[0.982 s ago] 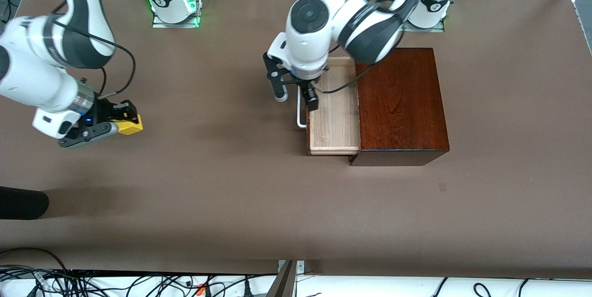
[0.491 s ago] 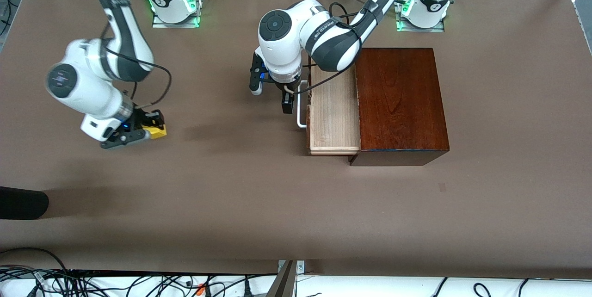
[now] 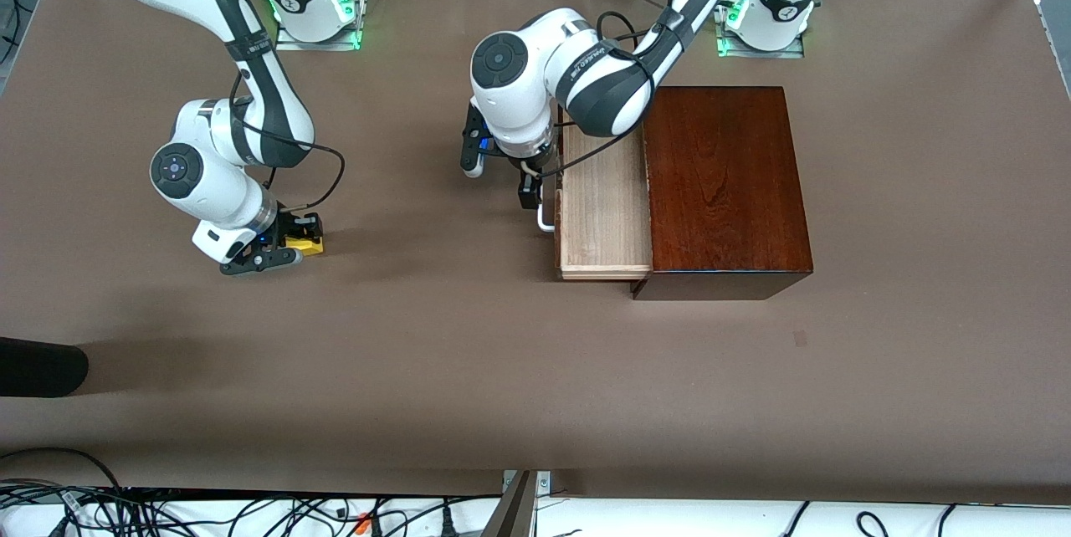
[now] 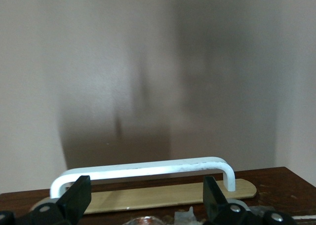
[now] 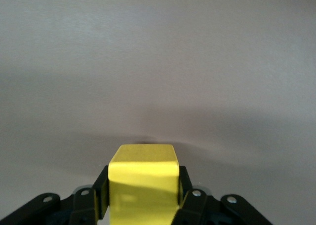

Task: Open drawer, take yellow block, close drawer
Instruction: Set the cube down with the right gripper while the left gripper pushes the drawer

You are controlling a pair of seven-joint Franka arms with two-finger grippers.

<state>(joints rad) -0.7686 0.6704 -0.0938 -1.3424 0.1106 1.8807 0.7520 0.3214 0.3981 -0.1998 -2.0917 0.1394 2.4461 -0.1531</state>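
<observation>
The drawer (image 3: 604,202) stands pulled out of the dark reddish-brown box (image 3: 724,186), its pale interior bare. My left gripper (image 3: 502,177) is open and empty, low beside the white handle (image 3: 545,217). In the left wrist view the handle (image 4: 143,168) lies just past my open left gripper (image 4: 144,203), not gripped. My right gripper (image 3: 284,248) is shut on the yellow block (image 3: 305,246), low over the bare table toward the right arm's end. In the right wrist view the block (image 5: 143,183) sits clamped in the right gripper (image 5: 143,193).
A dark object (image 3: 38,366) lies at the table's edge toward the right arm's end, nearer the front camera. Cables (image 3: 251,512) run along the front edge. A small mark (image 3: 801,339) shows on the table nearer the camera than the box.
My right gripper has carried the yellow block lower and toward the table's middle. My left gripper has moved down beside the handle. The drawer has not moved.
</observation>
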